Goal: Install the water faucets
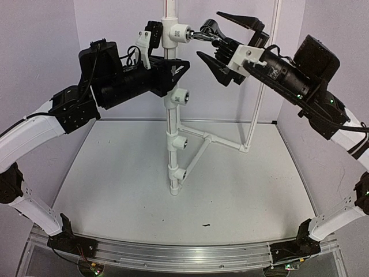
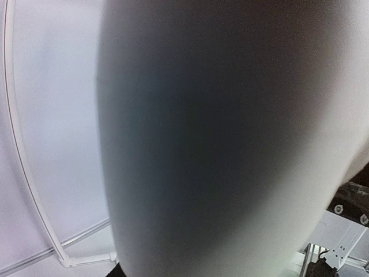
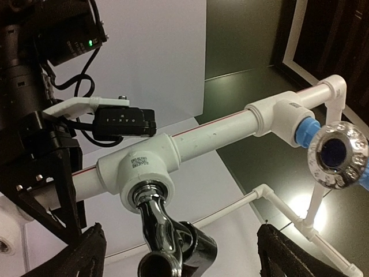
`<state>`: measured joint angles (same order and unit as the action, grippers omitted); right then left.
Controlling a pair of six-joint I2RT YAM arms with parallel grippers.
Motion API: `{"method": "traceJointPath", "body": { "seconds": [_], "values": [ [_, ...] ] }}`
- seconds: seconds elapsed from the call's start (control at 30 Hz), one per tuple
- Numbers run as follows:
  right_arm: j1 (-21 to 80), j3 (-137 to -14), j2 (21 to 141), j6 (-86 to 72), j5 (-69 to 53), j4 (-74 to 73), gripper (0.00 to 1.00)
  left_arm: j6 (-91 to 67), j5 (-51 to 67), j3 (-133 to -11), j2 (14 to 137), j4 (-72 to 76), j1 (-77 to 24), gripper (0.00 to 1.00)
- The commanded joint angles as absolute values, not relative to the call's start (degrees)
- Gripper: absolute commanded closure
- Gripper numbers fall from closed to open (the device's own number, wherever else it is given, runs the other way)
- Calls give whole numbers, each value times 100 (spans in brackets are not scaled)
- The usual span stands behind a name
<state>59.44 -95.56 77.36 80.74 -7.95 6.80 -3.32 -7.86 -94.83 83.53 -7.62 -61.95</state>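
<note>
text: none legible | white tee fitting [image 3: 144, 167]: printed mark, blurred | black module [image 3: 124, 122]: lettering, unreadable

Pale lilac walls [image 1: 40, 34] enclose a white table [image 1: 127, 190].

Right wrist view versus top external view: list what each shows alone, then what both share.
Right wrist only: a shiny round fitting with a blue centre, further along the pipe. Top external only: the arms' bases and front rail. Both: the faucet in its tee, the right gripper open around it, the left gripper closed on the pipe.
</note>
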Motion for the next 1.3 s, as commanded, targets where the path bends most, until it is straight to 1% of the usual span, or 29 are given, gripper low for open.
{"method": "traceJointPath", "body": {
  "seconds": [0.0, 0.1, 0.17, 0.3, 0.4, 0.5, 0.53, 0.6, 0.63, 0.7, 0.8, 0.87, 0.9, 1.07, 1.1, 1.2, 1.23, 1.27],
  "values": [
    [5955, -9859, 7976, 8384, -673, 927, 18, -1226, -218, -8874, 8731, -3149, -6369, 100],
    [5956, -9821, 8063, 8494, -563, 1165, 29, -1198, -156, -8871, 8703, -3170, -6372, 100],
    [5955, -9785, 8115, 8591, -419, 1384, 32, -1182, -142, -8854, 8682, -3168, -6372, 100],
    [5957, -9754, 8175, 8526, -139, 1764, 43, -1162, -159, -8833, 8664, -3165, -6372, 100],
    [5956, -9793, 8144, 8214, -1, 1718, 51, -1142, -169, -8833, 8653, -3166, -6373, 100],
    [5958, -9723, 7927, 7509, -88, 1176, 59, -1120, -209, -8840, 8651, -3169, -6373, 100],
    [5955, -9753, 7871, 7169, -117, 926, 59, -1116, -230, -8837, 8657, -3168, -6374, 100],
    [5955, -9800, 7804, 6722, -88, 553, 45, -1109, -268, -8863, 8677, -3174, -6372, 100],
    [5953, -9773, 7756, 6561, -113, 385, 42, -1102, -285, -8877, 8690, -3180, -6372, 100],
    [5958, -9731, 7684, 6264, -142, 207, 41, -1094, -299, -8909, 8706, -3192, -6372, 100],
    [5953, -9762, 7636, 5680, -176, 31, 42, -1091, -391, -8938, 8719, -3208, -6365, 100],
    [5955, -9849, 7656, 5199, -263, -123, 56, -1085, -383, -8956, 8740, -3216, -6364, 100],
    [5952, -9938, 7688, 4874, -352, -237, 60, -1087, -368, -8973, 8755, -3219, -6363, 100],
    [5952, -10127, 7839, 3170, -819, -316, 68, -1090, -299, -9052, 8824, -3239, -6363, 100],
    [5951, -10127, 7853, 2722, -971, -317, 72, -1090, -297, -9059, 8830, -3244, -6363, 100],
    [5952, -9952, 7799, 1555, -1459, -200, 88, -1088, -311, -9080, 8846, -3243, -6360, 100],
    [5952, -9864, 7782, 1120, -1615, -112, 91, -1084, -309, -9087, 8853, -3243, -6360, 100],
    [5952, -9775, 7779, 566, -1700, 66, 92, -1078, -305, -9096, 8857, -3243, -6363, 100]
  ]
}}
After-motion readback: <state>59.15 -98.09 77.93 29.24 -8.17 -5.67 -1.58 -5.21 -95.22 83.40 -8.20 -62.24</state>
